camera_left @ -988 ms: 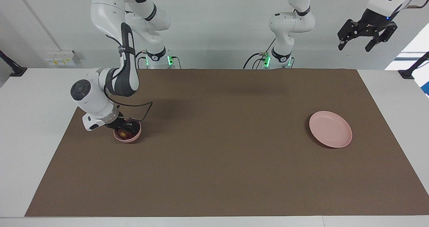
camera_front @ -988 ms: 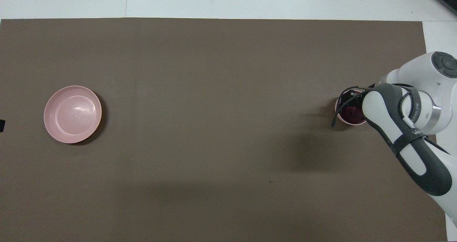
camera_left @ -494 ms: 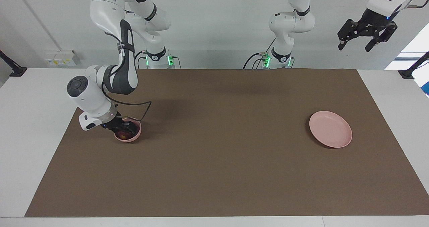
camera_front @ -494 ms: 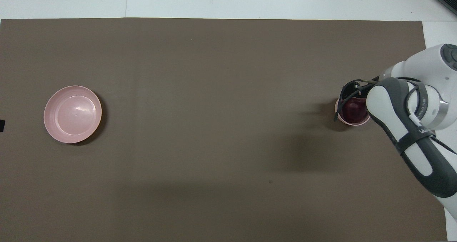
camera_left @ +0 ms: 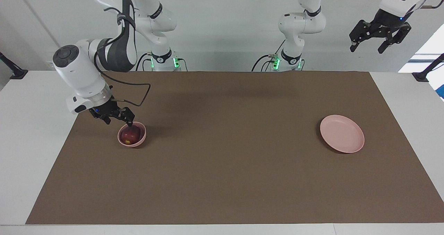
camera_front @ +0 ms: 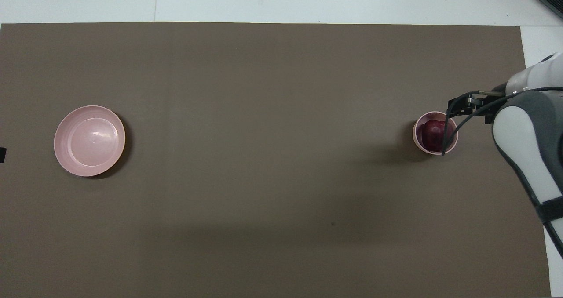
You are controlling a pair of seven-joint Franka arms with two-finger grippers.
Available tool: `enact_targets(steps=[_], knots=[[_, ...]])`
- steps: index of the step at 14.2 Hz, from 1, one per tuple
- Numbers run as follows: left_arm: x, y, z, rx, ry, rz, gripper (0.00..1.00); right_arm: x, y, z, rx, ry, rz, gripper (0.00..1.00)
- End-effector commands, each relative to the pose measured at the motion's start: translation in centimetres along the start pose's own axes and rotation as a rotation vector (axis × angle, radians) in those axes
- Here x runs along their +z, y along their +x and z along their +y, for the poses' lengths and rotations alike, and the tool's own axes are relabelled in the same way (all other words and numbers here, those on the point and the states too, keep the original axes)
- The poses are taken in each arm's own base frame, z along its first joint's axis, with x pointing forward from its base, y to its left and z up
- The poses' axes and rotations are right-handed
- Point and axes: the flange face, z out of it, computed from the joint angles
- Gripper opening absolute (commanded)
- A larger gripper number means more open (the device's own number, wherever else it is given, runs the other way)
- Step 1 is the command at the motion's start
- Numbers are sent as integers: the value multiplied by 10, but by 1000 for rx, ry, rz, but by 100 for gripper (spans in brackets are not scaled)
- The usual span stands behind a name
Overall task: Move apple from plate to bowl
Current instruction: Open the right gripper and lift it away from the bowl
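Brown mat [camera_left: 222, 165] on white table [camera_left: 31, 131], white wall; dark red apple [camera_left: 130, 135] in small pink bowl [camera_left: 138, 143]; flat pink plate [camera_left: 342, 133] bare; right gripper [camera_left: 118, 121] over bowl, fingers apart, empty; left gripper [camera_left: 368, 48] raised, waiting, fingers apart, empty

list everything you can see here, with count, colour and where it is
apple: 1, dark red with a yellowish patch, in the bowl
bowl: 1, pale pink, on the mat toward the right arm's end of the table
plate: 1, pale pink, nothing on it, on the mat toward the left arm's end
mat: 1, brown, covering most of the table
table: 1, white, under the mat
right gripper: 1, black, open, well above the bowl, holding nothing
left gripper: 1, black, open, raised high over the left arm's end of the table, waiting
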Motion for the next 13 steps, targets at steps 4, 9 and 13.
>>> enact_targets(steps=[4, 9, 13], knots=[[0, -4, 0, 5, -12, 7, 100, -85, -52, -8, -27, -55, 11, 100], [0, -4, 0, 5, -12, 7, 100, -105, -78, -58, 4, -49, 4, 100], [-1, -4, 0, 3, -11, 9, 100, -151, -94, -59, -33, -32, 69, 100]])
